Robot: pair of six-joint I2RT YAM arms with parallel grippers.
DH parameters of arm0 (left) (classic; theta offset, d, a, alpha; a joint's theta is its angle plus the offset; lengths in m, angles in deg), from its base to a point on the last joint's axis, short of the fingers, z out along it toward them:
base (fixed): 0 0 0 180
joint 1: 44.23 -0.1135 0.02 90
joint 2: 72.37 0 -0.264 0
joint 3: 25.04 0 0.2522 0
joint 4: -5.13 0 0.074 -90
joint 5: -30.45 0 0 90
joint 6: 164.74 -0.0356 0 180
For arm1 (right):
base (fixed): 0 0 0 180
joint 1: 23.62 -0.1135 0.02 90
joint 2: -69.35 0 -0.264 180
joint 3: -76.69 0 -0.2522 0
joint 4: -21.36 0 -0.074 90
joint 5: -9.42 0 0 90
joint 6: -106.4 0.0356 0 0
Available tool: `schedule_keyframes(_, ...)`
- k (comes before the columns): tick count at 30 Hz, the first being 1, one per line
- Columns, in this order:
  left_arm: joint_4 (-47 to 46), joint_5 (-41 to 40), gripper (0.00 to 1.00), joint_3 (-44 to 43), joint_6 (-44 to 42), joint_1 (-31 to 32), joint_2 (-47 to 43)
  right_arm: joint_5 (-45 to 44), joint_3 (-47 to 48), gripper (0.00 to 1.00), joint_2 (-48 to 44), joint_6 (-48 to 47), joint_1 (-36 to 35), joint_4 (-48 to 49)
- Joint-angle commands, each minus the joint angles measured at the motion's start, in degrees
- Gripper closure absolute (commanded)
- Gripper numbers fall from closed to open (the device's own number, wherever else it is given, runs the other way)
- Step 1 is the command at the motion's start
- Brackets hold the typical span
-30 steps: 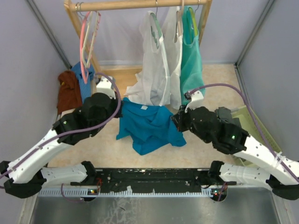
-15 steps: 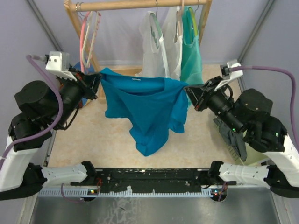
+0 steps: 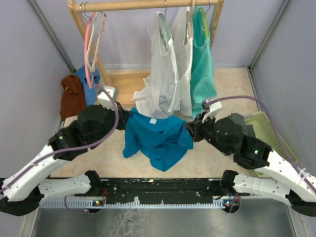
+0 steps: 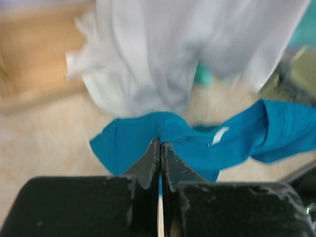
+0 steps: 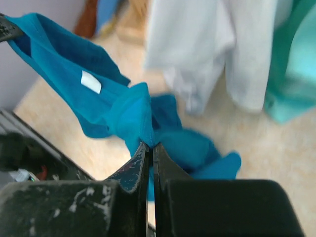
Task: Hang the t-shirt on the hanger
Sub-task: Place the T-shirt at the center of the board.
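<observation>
The deep teal-blue t-shirt [image 3: 158,140] hangs bunched between my two grippers, its lower part hanging above the beige table. My left gripper [image 3: 127,117] is shut on the shirt's left shoulder edge, and my right gripper [image 3: 190,131] is shut on the right one. In the left wrist view the fingertips [image 4: 160,143] pinch a fold of the t-shirt [image 4: 197,145], with its white label to the right. In the right wrist view the gripper [image 5: 149,144] clamps the t-shirt [image 5: 113,108]. The pale cream hanger [image 3: 100,32] hangs on the rack at the back left, away from both grippers.
A wooden rack [image 3: 148,5] spans the back. A pink hanger [image 3: 88,44] hangs beside the cream one. White garments [image 3: 168,69] and a mint-green tank top [image 3: 202,64] hang just behind the shirt. A brown cloth [image 3: 72,98] and a lighter blue cloth [image 3: 89,81] lie at left, a pale green bin [image 3: 266,123] at right.
Half a second ago both arms held the shirt high and stretched wide. They have since come down and inward, so the shirt sags between them above the table. Both grips are unchanged.
</observation>
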State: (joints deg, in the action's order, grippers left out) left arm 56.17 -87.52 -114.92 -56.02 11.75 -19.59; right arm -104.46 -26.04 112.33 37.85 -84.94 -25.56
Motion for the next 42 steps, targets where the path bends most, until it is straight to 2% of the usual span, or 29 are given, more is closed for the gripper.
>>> schedule_keyframes(1,-1.6,5.5,1.00,16.4,11.3,-0.3,-4.4,2.0,-14.2,1.00,-6.0,10.8,0.2,4.2)
schedule_keyframes(6,-7.7,8.1,1.00,34.1,18.5,-0.2,-7.7,-1.0,-26.7,1.00,-10.3,19.5,0.2,3.7)
schedule_keyframes(10,-14.1,10.5,1.00,41.6,20.4,-0.2,-6.1,-4.9,-28.5,0.99,-8.5,21.1,0.2,2.7)
schedule_keyframes(16,-20.3,10.4,1.00,42.9,19.1,-0.3,-1.0,-4.8,-27.7,0.98,1.1,20.5,0.2,6.3)
schedule_keyframes(20,-20.4,9.3,1.00,41.0,18.9,-0.3,-1.0,-3.3,-25.7,1.00,6.6,20.5,0.2,7.7)
schedule_keyframes(25,-20.0,4.5,1.00,39.4,15.6,-0.3,-3.8,-3.2,-23.3,0.99,7.9,18.8,0.2,8.1)
schedule_keyframes(32,-18.2,0.7,0.99,38.7,15.1,-0.2,-5.6,-5.7,-20.6,0.97,7.6,17.1,0.3,7.0)
schedule_keyframes(33,-18.5,0.3,0.99,38.9,15.1,-0.2,-5.6,-5.7,-20.2,0.95,7.9,16.9,0.4,6.8)
schedule_keyframes(34,-19.0,0.3,0.99,39.1,15.1,-0.2,-5.5,-5.7,-19.4,0.88,8.2,16.6,0.4,6.4)
schedule_keyframes(36,-19.1,0.2,0.99,39.5,15.2,-0.3,-4.9,-5.5,-17.6,0.67,8.5,16.3,0.4,4.5)
schedule_keyframes(39,-18.5,0.4,1.00,40.3,16.8,-0.3,-4.1,-3.4,-12.8,0.49,7.0,13.3,0.4,2.4)
schedule_keyframes(42,-17.5,0.4,1.00,41.3,18.0,-0.3,-4.3,0.8,-3.8,0.38,7.2,9.0,0.4,1.5)
